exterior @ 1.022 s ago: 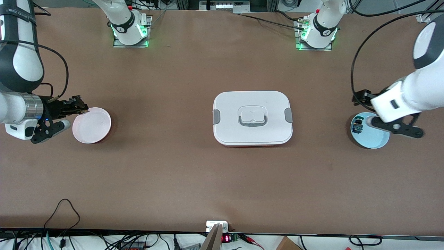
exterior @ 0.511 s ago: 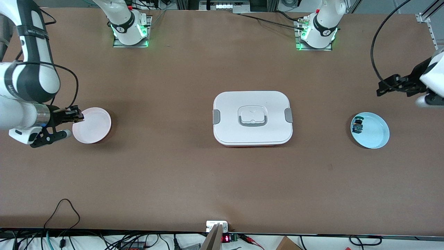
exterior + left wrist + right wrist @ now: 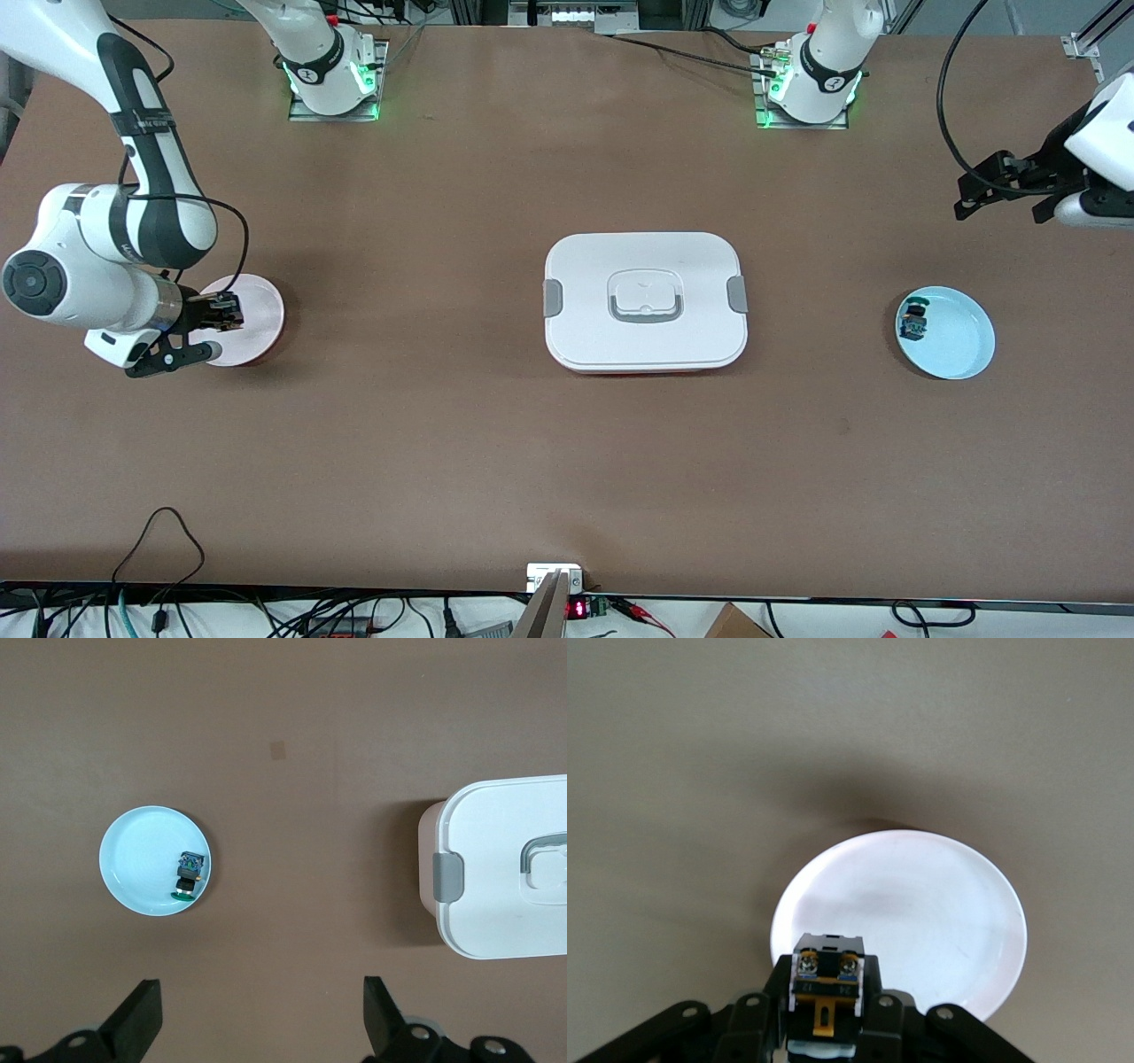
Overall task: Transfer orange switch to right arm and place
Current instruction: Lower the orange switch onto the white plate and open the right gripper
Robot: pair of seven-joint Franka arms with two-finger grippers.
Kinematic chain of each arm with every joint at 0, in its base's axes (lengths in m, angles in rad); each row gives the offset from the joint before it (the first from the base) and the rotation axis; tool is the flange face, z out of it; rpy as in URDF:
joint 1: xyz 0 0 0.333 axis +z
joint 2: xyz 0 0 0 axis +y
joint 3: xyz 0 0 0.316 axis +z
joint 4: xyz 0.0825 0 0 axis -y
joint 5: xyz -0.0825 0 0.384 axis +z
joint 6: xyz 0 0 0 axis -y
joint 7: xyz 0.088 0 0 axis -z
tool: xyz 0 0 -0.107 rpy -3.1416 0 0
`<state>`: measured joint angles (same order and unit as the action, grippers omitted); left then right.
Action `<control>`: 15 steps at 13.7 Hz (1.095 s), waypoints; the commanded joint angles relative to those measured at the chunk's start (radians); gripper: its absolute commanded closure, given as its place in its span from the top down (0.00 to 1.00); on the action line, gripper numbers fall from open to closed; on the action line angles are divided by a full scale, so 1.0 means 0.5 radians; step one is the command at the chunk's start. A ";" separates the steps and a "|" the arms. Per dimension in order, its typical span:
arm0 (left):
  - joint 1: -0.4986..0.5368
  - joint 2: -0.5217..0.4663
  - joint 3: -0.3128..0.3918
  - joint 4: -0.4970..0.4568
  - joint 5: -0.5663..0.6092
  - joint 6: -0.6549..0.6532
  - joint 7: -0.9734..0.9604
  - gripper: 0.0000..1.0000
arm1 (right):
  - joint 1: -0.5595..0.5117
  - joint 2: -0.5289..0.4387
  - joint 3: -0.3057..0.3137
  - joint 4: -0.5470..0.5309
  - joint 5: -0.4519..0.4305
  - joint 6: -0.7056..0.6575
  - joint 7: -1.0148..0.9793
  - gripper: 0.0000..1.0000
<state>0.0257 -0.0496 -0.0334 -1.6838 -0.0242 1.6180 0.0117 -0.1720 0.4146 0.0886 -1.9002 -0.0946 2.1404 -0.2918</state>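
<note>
The orange switch (image 3: 827, 967) is a small black block with two screws and an orange band. My right gripper (image 3: 827, 997) is shut on it. In the front view that gripper (image 3: 227, 311) hangs over the edge of the pale pink plate (image 3: 261, 321) at the right arm's end of the table. The wrist view shows the plate (image 3: 921, 904) bare under the switch. My left gripper (image 3: 967, 197) is open and holds nothing, up over the table at the left arm's end. Its fingers (image 3: 142, 1014) stand wide apart.
A light blue plate (image 3: 961, 341) at the left arm's end holds a small dark part with a teal-green cap (image 3: 912, 322), also seen in the left wrist view (image 3: 188, 875). A white lidded box (image 3: 645, 301) with grey clips sits mid-table.
My right gripper has moved with the switch from beside the pink plate to over its edge. The left arm has lifted away from the blue plate toward the table's edge.
</note>
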 commanded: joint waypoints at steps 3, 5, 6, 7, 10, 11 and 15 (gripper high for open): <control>-0.030 0.038 0.015 0.042 0.069 -0.024 0.004 1.00 | -0.042 0.057 0.019 -0.050 -0.032 0.131 0.025 0.00; -0.021 0.044 0.018 0.060 0.085 -0.030 0.004 1.00 | -0.046 0.082 0.016 -0.053 -0.035 0.165 0.022 0.00; -0.027 0.044 0.018 0.060 0.088 -0.030 0.004 1.00 | -0.046 0.091 0.013 -0.071 -0.035 0.171 0.022 0.00; -0.033 0.044 0.012 0.060 0.088 -0.030 0.004 1.00 | -0.046 0.091 0.001 -0.099 -0.035 0.198 0.022 0.01; -0.036 0.044 0.009 0.060 0.088 -0.039 0.001 1.00 | -0.052 0.082 -0.012 -0.197 -0.035 0.299 0.022 0.02; -0.033 0.044 0.012 0.060 0.088 -0.042 0.001 1.00 | -0.052 0.082 -0.012 -0.206 -0.038 0.306 0.022 0.03; -0.033 0.044 0.012 0.060 0.088 -0.042 0.001 1.00 | -0.052 0.085 -0.024 -0.246 -0.038 0.346 0.022 0.04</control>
<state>0.0175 -0.0366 -0.0319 -1.6776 -0.0009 1.6155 0.0119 -0.1884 0.4759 0.0754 -1.9953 -0.0951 2.2894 -0.2918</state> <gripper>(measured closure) 0.000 0.661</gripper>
